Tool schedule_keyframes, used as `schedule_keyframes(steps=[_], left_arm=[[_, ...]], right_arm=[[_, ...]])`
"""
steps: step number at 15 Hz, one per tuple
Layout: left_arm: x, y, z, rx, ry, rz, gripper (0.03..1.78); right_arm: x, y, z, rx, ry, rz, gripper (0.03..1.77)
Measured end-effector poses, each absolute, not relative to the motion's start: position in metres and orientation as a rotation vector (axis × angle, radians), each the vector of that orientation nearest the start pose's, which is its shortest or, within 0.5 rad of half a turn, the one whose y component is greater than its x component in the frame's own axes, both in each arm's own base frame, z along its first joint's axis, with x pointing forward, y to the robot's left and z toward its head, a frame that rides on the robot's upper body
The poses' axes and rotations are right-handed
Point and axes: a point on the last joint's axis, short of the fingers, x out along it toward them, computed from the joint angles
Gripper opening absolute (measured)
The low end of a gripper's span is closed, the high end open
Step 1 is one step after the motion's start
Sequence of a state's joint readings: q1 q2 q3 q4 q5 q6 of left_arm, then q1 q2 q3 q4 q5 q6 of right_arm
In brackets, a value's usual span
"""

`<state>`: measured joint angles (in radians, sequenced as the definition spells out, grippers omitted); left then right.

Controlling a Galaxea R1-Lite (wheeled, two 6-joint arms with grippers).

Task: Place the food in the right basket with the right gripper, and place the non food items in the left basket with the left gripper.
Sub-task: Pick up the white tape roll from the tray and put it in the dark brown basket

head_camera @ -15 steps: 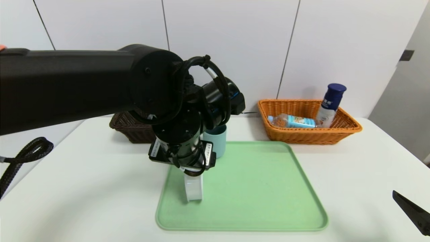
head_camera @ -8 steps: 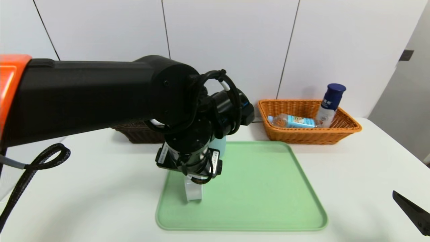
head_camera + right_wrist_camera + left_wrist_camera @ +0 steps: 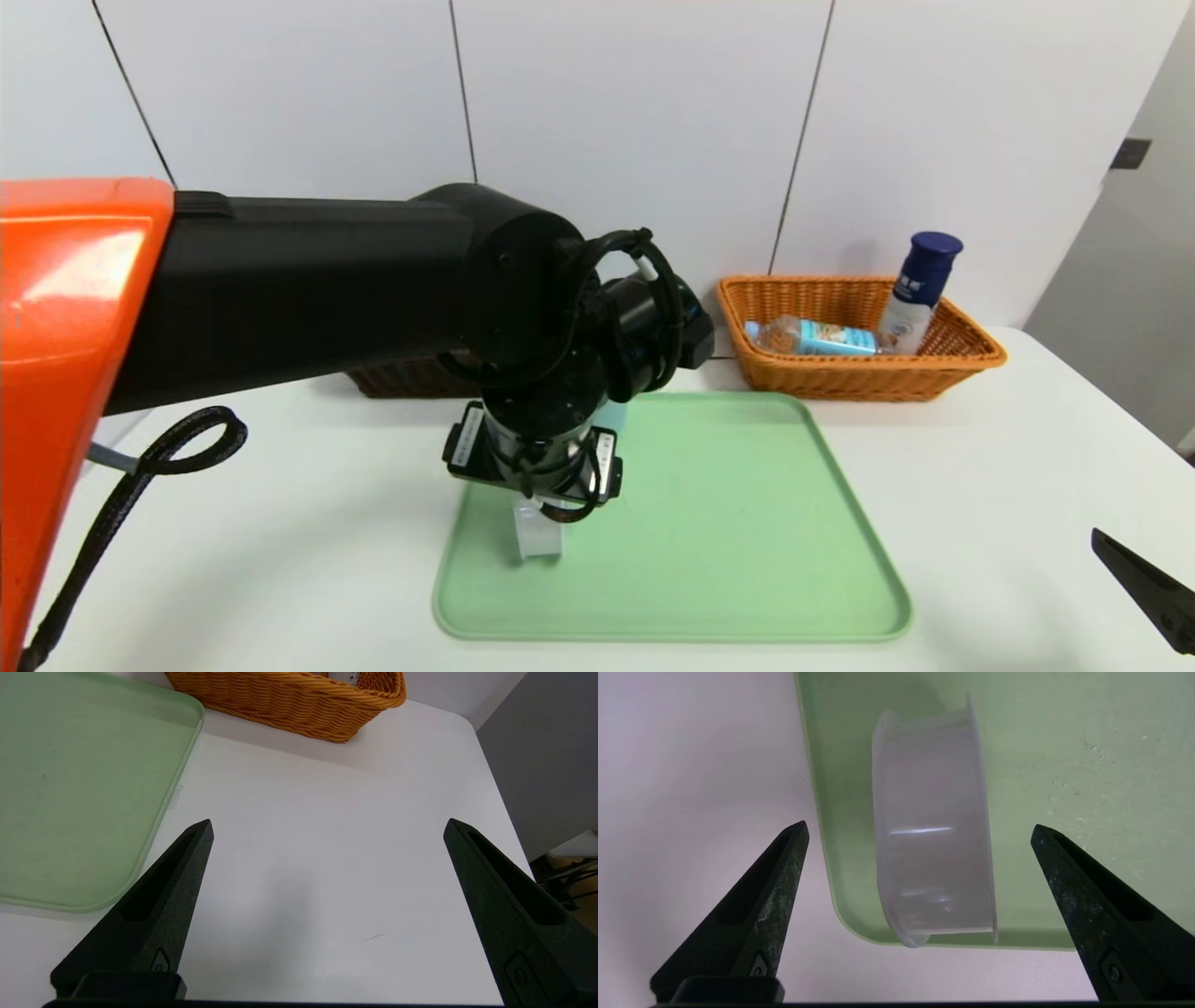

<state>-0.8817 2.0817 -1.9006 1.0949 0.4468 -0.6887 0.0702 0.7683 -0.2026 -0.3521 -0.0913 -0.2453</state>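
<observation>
Two bottles in orange basket, one white case on tray

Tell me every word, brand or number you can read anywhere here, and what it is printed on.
None can be read.
White bottle with navy cap, standing in the orange basket: navy label with pale characters, too small to read.
Clear water bottle, lying in the same basket: blue picture label, print blurred.
Stickers on the left arm's wrist: white labels with dark print, too small to read.
White round case on the green tray: no print visible.

Lab: bare white table, panelled wall
</observation>
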Motion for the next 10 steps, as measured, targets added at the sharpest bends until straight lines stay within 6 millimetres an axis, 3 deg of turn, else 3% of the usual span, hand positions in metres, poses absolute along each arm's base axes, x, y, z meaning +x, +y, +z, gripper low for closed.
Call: schedule_keyframes(steps=[10], left_arm=[[0.2389, -0.2803, 0.2012, 0.174, 1.043, -0.007, 1.69]], right_arm=[[0.068, 0.0027, 0.1541, -0.26, 0.208, 0.005, 1.7]])
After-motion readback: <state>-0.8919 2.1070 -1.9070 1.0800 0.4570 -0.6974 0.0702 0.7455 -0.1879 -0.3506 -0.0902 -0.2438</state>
